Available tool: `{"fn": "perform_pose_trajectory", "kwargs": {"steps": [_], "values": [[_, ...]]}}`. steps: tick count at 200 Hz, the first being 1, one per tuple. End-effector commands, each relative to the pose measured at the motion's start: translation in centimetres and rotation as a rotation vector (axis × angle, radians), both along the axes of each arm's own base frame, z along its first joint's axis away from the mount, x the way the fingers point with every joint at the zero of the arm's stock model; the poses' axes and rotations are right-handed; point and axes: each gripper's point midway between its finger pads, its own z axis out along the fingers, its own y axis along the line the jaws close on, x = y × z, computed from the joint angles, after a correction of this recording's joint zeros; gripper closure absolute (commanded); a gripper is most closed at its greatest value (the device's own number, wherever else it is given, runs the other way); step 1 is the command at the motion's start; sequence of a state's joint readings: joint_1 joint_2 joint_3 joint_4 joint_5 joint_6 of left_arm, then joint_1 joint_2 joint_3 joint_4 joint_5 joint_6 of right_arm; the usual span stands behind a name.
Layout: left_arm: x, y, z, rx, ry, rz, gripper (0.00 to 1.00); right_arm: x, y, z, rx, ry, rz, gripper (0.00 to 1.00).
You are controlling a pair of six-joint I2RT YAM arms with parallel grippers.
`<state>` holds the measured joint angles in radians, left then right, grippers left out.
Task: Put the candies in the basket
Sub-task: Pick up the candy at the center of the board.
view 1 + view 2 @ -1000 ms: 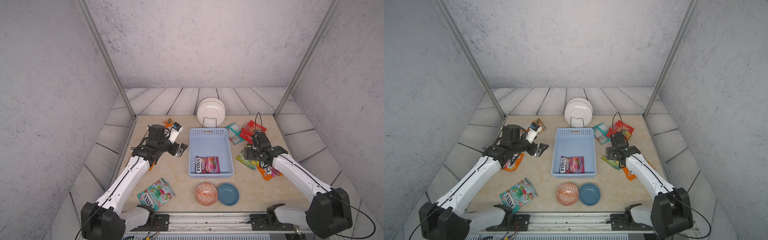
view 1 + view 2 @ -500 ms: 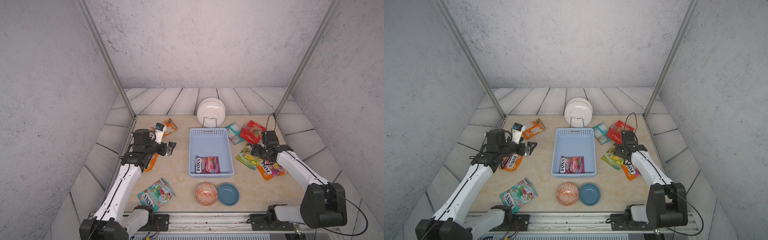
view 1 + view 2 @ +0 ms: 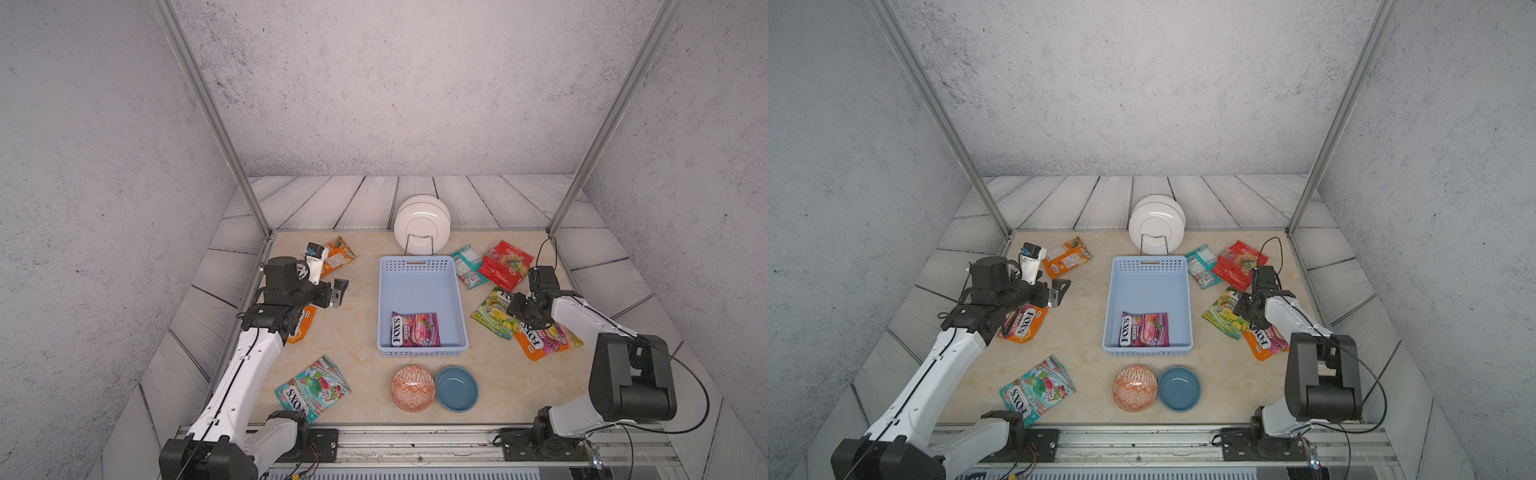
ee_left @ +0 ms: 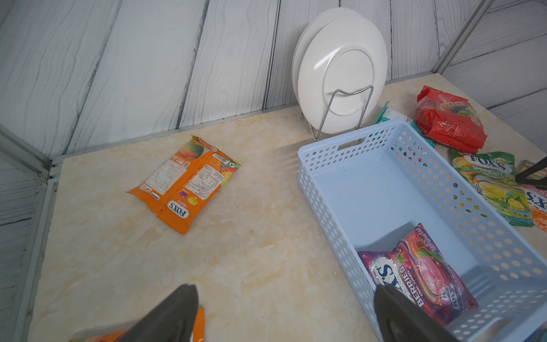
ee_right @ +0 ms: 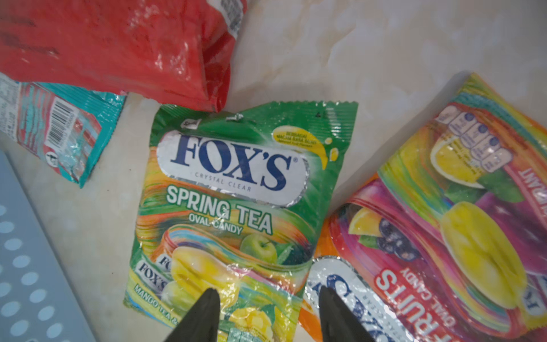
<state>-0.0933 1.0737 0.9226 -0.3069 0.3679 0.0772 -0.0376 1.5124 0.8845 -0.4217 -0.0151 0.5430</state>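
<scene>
Marble tabletop [image 3: 357, 332]: right gripper [image 5: 266, 291] straddles the edge of the green bag [image 5: 236, 192], jaws apart but narrowing; left gripper [image 4: 285, 293] retreats, wide open. Second pick likely imminent.

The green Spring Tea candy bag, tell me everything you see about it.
The green Spring Tea bag is a flat, glossy plastic pouch with a serrated top seam, a silver FOX'S label and fruit pictures. It lies face up on the table, right of the basket. The red bag overlaps its top edge; the orange Fruits bag meets its lower corner. The right gripper is at that corner, jaws apart.
</scene>
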Motion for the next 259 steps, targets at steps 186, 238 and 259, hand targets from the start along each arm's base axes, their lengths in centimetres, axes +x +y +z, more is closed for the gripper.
{"fn": "perform_pose_trajectory", "kwargs": {"steps": [186,238,259], "values": [[0.0,-0.1,0.0,-0.025,-0.012,-0.013,0.01,0.6,0.2,-3.8,0.127,0.035,0.001,0.92],[-0.2,-0.3,0.0,-0.031,-0.011,-0.024,0.01,0.8,0.8,-1.2,0.153,-0.016,0.023,1.0],[-0.2,0.0,0.0,-0.023,-0.001,-0.011,0.01,0.8,1.1,0.4,0.167,-0.035,0.025,1.0]]}}
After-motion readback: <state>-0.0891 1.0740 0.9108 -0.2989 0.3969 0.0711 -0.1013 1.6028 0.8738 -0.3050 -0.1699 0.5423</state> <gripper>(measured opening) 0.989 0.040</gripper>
